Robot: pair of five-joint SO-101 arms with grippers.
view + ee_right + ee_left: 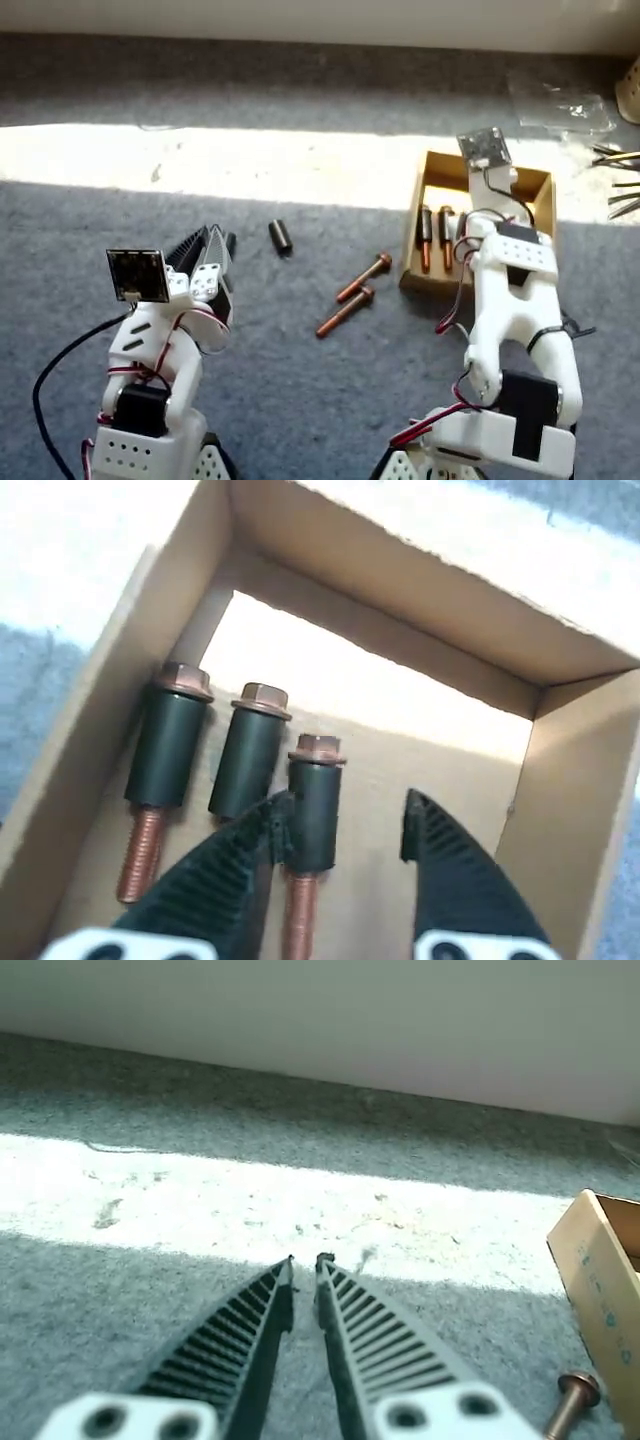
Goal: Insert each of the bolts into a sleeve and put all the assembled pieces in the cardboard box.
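Three assembled pieces, each a copper hex-headed bolt pushed through a black cylindrical sleeve, lay side by side on the floor of the open brown cardboard box (570, 780). The first piece (168, 750) lay along a side wall, the second piece (247, 762) just beside it, and the third piece (314, 815) next along. The right tool (348, 805) hung inside the box with its jaws apart. One black ribbed finger (235, 865) touched the third piece and the other stood clear of it.

Outside the box, two bare copper bolts lay near each other on the tabletop, one bolt (363, 278) close to the box's near corner and the other bolt (345, 311) just beside it. Two loose black sleeves (280, 236) lay apart from them, farther from the box. Beyond the sleeves sat the left tool (208, 242), its two ribbed jaws brought together on nothing.

The tabletop wore a grey carpet-like cover (300, 400). A broad band of sunlight (250, 165) ran across it and over the far end of the box. A pale wall (400, 1030) rose behind the far edge, and a clear plastic bag (560, 100) lay near the far right corner
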